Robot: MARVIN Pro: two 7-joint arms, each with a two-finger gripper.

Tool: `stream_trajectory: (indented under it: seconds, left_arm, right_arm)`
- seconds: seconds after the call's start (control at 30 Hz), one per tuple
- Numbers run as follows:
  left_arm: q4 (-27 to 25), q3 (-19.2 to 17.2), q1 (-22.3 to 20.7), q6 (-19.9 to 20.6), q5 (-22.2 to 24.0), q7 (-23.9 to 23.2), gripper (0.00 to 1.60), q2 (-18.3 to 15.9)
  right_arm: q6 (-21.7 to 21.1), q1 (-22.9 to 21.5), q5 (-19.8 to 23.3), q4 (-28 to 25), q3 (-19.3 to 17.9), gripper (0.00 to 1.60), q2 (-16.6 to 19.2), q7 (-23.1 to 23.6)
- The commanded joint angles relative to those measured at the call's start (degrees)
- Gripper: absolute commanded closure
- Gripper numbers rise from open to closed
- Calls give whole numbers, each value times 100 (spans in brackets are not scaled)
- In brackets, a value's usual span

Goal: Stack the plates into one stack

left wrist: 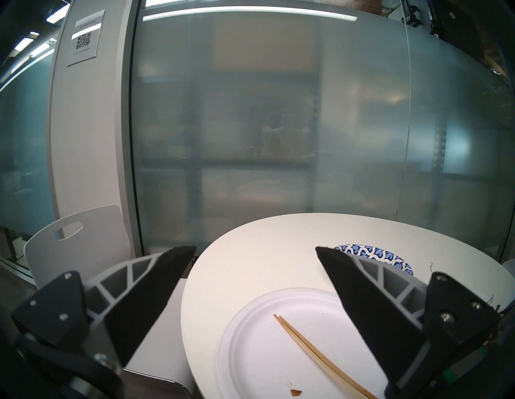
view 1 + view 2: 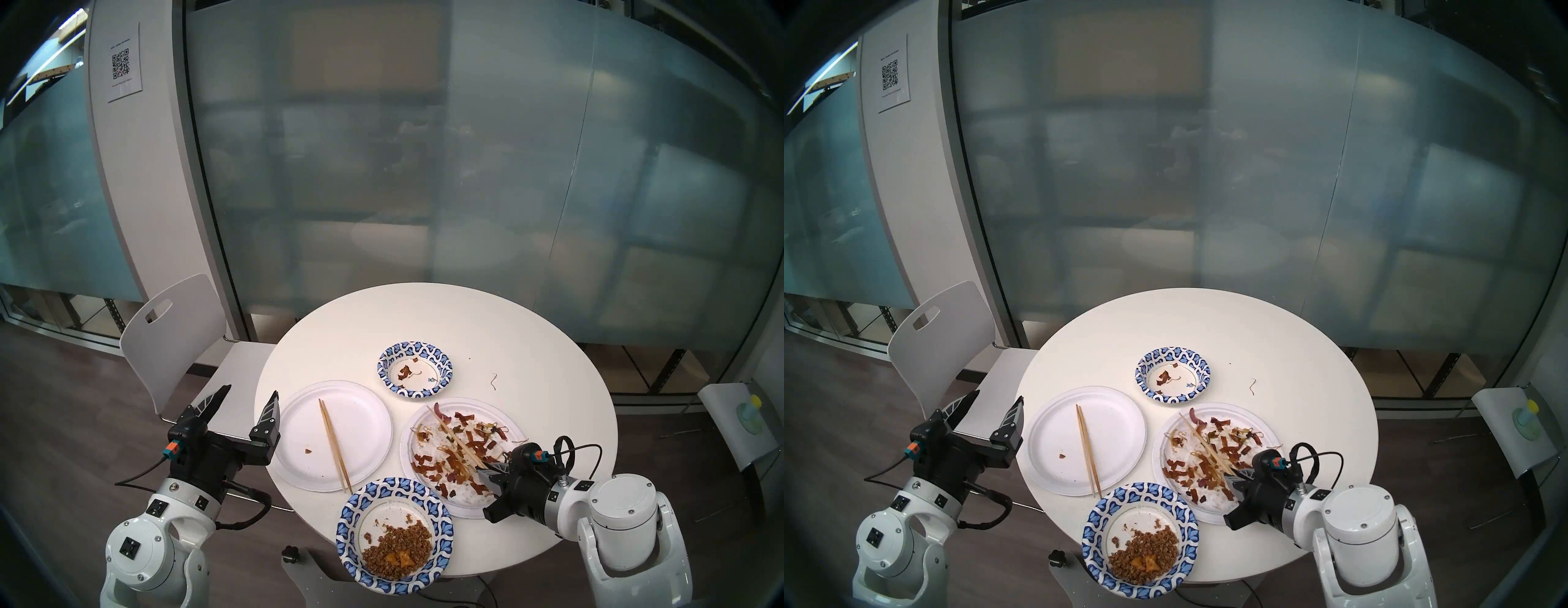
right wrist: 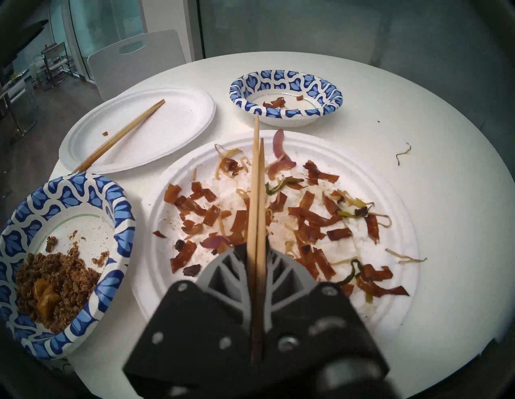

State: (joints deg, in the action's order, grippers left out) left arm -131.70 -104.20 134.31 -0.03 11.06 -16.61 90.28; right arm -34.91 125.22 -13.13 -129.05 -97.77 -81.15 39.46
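Four paper dishes lie apart on the round white table (image 2: 530, 348). A large white plate (image 2: 297, 437) at the left carries a pair of chopsticks (image 2: 335, 443). A second large white plate (image 2: 507, 420) at the right is strewn with brown food scraps. A blue-patterned dish (image 2: 442, 361) sits at the back, another blue-patterned dish (image 2: 348, 526) with minced food at the front edge. My right gripper (image 3: 257, 245) is low over the right plate, shut on a second pair of chopsticks (image 3: 255, 178). My left gripper (image 2: 250, 392) hangs open beside the table's left edge.
A white chair (image 2: 169, 335) stands at the table's left, close behind my left gripper. A stray noodle strand (image 2: 493, 381) lies on the table at the right. Another seat (image 2: 738, 429) with a small yellow-green item stands off to the far right. Frosted glass walls the back.
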Motion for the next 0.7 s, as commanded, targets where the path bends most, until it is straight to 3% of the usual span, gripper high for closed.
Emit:
stream_trajectory:
  seconds: [0.0, 0.37, 0.67]
  left_arm:
    - [-111, -5, 4, -10, 1, 1, 0, 3]
    - [-108, -5, 2, -12, 1, 0, 0, 2]
    - [-113, -5, 5, -9, 0, 1, 0, 3]
  right_arm:
    - [342, 389, 285, -361, -501, 160, -379, -223]
    - [931, 890, 941, -515, -1528, 160, -1065, -539]
    - [1473, 860, 1319, -18, -1831, 160, -1372, -698]
